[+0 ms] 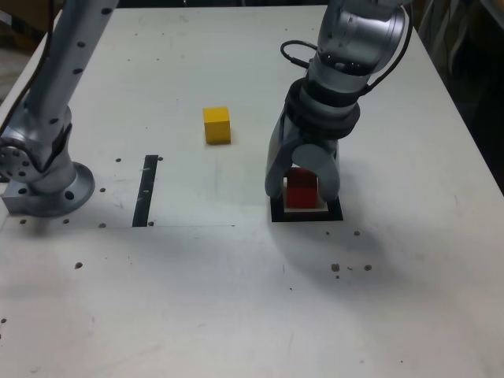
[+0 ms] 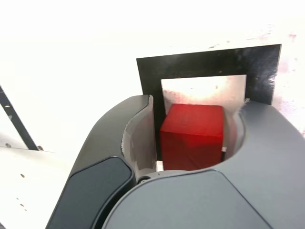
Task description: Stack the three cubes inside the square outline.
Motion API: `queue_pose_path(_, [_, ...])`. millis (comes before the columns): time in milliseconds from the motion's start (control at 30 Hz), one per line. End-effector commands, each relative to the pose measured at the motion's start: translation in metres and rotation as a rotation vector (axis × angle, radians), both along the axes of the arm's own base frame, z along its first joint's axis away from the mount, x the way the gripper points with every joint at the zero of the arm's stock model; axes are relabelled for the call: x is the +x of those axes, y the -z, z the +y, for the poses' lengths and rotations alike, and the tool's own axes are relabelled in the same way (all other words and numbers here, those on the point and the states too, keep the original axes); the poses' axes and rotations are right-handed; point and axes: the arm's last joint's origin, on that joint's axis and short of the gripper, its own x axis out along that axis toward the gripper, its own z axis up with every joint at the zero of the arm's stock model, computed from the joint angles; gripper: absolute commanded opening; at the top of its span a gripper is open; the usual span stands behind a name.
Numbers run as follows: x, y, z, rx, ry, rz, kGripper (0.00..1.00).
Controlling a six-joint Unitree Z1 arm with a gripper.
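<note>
On the exterior view's right half of the tabletop (image 1: 236, 299), I have the gripper (image 1: 302, 187) lowered over the square outline (image 1: 277, 216), its jaws straddling the red cube (image 1: 300, 189), which sits on the outline's pale centre. The yellow cube (image 1: 216, 124) waits well apart, toward the view's left and farther back, short of a narrow black strip (image 1: 146, 190). I see no green cube; it may be hidden behind the arm or out of frame. I judge this the placing of the first cube; next I would lift straight up without nudging it.

Through the wrist view, the red cube (image 2: 193, 136) sits between the jaws, inside the square outline (image 2: 205, 64). Narrow gaps seem to show at both sides, and the grip is let go.
</note>
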Motion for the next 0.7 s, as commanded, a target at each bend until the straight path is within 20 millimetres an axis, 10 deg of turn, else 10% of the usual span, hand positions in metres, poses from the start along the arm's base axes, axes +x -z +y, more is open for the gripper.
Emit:
queue_pose_path(0, [-0.001,-0.006,0.000,0.003,0.003,-0.007,0.99])
queue_pose_path(233, [-0.026,-0.052,0.006,0.041,0.013,-0.046,0.99])
queue_pose_path(433, [-0.091,-0.096,0.040,0.095,-0.039,-0.058,0.99])
queue_pose_path(667, [-0.155,-0.104,0.089,0.138,-0.145,-0.046,0.99])
